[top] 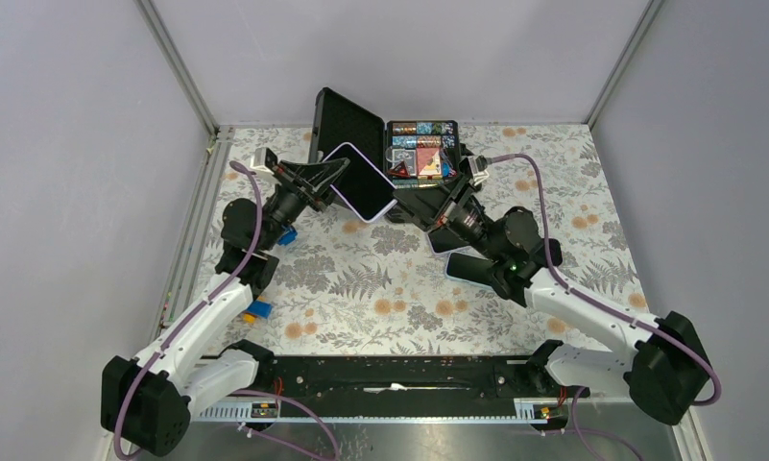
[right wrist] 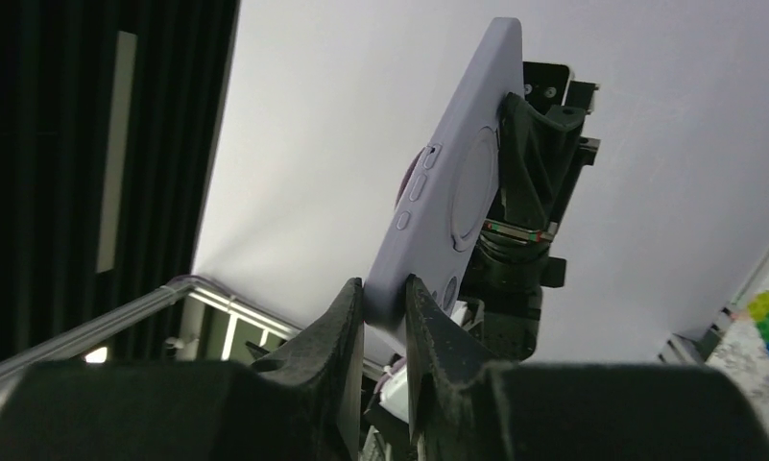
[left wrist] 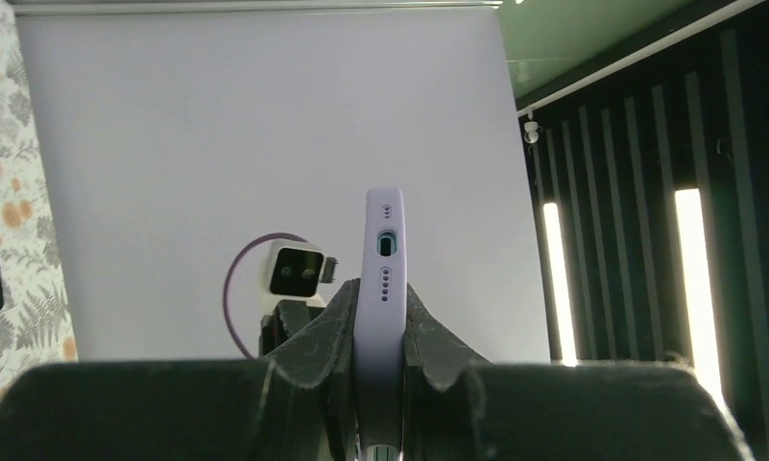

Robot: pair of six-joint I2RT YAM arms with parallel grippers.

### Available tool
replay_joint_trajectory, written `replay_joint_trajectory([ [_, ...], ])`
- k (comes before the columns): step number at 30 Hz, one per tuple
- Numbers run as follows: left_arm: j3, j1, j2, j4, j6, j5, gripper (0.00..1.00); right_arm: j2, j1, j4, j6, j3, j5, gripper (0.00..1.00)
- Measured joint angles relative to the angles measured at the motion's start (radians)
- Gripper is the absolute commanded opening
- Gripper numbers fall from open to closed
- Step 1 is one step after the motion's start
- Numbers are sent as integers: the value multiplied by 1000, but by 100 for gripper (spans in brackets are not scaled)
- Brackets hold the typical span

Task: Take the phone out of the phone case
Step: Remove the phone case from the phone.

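Your left gripper [left wrist: 383, 300] is clamped tight across the lilac silicone phone case [right wrist: 465, 125] near its port end. Your right gripper [right wrist: 385, 288] pinches the opposite lower corner, a finger pressed to each face. The case is therefore held in the air between the two arms, above the floral-patterned table cover [top: 380, 288], with the dark-screened phone [top: 359, 182] seated inside it. Keep the left hold firm as the anchor. The right grip looks to span the full thickness, which would likely squeeze phone and case together, so aim to catch only the soft lip and peel that corner back. Just behind stands an open black hard-shell box [top: 347, 120] with colourful pieces. A dark flat slab with a pale edge [top: 462, 266] lies under your right forearm, and a small blue block [top: 286, 236] sits by the left arm. Peel away from the box lid.
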Motion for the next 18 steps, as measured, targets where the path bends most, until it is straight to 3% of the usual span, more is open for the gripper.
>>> replay_joint_trajectory([
  [4, 0, 0, 0, 39, -7, -19, 0, 55, -3, 119, 86, -4, -6, 0],
  [18, -8, -17, 35, 181, -13, -31, 0, 123, -3, 342, 246, -47, -2, 0],
])
